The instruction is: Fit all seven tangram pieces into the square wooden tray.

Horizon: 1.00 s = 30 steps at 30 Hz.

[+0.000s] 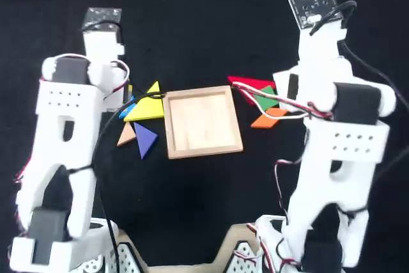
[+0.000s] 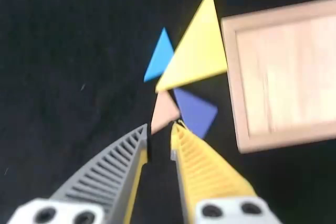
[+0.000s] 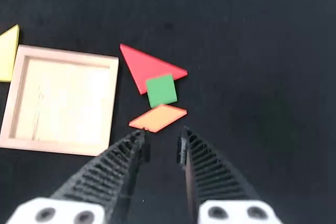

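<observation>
The tray lies mid-table. Left of it: yellow triangle, blue triangle, tan triangle, purple triangle. Right of it, under wires: red triangle, green square, orange rhomboid. Left gripper and right gripper hang slightly parted, holding nothing.

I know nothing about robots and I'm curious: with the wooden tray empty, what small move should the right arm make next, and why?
Probably ease the right gripper down over the orange piece. The tray holds nothing yet, the gripper is open and empty, and that piece lies just ahead of its fingertips.
</observation>
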Available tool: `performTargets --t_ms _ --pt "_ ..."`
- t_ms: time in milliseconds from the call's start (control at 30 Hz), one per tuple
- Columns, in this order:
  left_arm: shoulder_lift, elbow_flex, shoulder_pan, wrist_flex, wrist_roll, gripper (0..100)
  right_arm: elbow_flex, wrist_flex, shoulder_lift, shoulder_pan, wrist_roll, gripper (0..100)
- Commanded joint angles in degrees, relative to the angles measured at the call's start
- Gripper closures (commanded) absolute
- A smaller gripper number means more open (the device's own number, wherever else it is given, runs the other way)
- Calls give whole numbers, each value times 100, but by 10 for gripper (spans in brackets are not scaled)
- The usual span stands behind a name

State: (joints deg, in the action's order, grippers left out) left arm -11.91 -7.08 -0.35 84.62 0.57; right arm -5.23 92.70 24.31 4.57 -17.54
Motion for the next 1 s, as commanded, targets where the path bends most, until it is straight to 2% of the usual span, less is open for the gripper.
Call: performTargets --t_ms 0,67,167,267,333,500,567,867,967 --pt "229 -567 84 -1248 -255 912 435 -519 -48 88 -431 896" --pt "308 -725 303 -1310 -360 912 875 -818 -48 88 -782 895" --pt "360 -1165 444 -1767 -264 889 1437 -1380 -48 62 -879 881" --pt "211 -1516 154 -2145 -220 788 1974 -2048 -75 35 -958 801" --pt "132 -1719 -84 -2409 -211 766 2308 -2435 -92 -149 -1257 756" --pt "53 -2747 -541 -4026 519 766 2985 -2927 -110 -774 -1846 776" --pt "53 -2958 -602 -4404 624 766 3046 -2980 -242 -932 -2048 774" --pt "53 -3099 -611 -4492 756 766 2079 -3103 -2404 -941 -2092 701" --pt "70 -3099 -620 -4492 756 766 1437 -3103 -3073 -941 -2593 676"
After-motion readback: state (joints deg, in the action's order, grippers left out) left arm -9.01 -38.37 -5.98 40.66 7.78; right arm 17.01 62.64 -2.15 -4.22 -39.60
